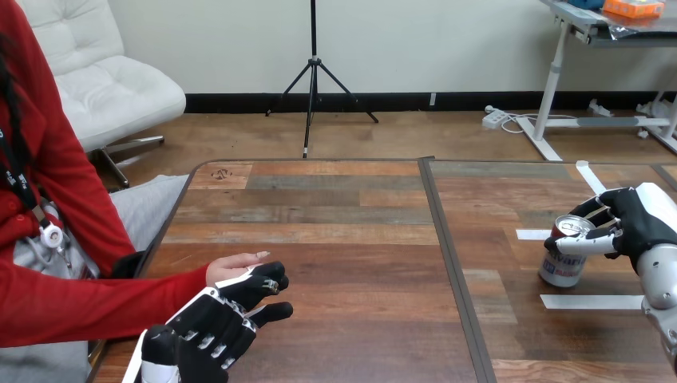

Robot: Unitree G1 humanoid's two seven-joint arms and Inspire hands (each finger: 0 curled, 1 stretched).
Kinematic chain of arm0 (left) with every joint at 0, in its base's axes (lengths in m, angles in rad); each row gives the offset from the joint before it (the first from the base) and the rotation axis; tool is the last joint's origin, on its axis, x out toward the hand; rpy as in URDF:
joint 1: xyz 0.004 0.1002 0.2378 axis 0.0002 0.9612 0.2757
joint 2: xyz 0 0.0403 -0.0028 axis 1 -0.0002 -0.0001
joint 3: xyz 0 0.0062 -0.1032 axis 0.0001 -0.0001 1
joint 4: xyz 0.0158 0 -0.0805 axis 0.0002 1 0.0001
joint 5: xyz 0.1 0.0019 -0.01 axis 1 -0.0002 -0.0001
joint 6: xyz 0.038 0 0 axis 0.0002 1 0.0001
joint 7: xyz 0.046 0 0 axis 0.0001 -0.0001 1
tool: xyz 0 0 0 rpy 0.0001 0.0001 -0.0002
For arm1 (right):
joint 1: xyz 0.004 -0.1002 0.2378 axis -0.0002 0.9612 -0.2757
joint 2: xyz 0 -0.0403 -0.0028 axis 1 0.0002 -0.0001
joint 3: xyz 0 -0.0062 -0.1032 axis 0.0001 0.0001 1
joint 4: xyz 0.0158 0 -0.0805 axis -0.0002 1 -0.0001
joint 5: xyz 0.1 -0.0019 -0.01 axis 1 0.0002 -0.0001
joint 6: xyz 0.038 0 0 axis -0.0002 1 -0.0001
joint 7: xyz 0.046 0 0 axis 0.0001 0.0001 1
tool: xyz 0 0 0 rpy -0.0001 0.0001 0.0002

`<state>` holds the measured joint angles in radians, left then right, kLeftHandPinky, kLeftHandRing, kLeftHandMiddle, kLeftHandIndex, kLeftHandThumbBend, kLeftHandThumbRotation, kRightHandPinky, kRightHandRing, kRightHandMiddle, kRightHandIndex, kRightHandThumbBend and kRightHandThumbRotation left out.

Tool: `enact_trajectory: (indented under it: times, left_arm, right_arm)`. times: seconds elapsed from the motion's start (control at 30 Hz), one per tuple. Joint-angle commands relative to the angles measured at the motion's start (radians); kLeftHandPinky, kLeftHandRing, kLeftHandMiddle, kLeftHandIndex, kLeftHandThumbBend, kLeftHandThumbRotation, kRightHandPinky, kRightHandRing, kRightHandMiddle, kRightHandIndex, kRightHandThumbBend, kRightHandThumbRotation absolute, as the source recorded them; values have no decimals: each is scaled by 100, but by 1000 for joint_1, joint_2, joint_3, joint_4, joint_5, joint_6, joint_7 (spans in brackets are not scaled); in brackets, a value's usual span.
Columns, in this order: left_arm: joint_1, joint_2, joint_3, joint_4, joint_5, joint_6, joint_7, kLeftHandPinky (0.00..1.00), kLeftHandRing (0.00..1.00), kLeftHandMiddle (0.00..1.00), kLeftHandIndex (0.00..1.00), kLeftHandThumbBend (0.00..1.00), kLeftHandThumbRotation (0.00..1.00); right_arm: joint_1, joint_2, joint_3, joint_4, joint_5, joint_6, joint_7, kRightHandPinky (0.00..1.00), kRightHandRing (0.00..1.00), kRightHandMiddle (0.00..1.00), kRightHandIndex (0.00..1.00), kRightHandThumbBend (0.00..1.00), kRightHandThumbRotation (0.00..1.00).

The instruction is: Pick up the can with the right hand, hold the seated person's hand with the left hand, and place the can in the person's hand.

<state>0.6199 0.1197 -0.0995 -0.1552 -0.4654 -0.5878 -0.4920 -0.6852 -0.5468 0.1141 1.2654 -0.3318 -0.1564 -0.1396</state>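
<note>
A silver can [561, 267] with a red and blue label stands upright on the table at the right. My right hand [635, 219] is at its top from the right side, with its fingers behind the rim and its thumb [581, 244] across the front. The person's hand [234, 264] is held on edge, thumb up, near the table's left edge, at the end of a red sleeve. My left hand [209, 325] lies against the near side of that hand, overlapping it. I cannot tell whether it grips the person's hand.
White tape strips [591, 302] lie on the table [343, 231] around the can, one in front, one to its left and one behind it. A dark seam [447, 255] runs front to back between the two tabletops.
</note>
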Motion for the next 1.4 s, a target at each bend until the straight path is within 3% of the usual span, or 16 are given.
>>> enact_trajectory:
  times: [0.0,1.37]
  left_arm:
    - [-95,-24,21,-15,-18,-23,-10,74,82,80,63,73,98]
    - [-105,-26,37,-1,-26,-31,-15,69,82,80,60,77,96]
  right_arm:
    - [-75,14,-10,-1,7,-21,-25,40,47,51,50,66,0]
    - [-57,1,-10,-4,4,-64,-30,40,46,50,48,73,0]
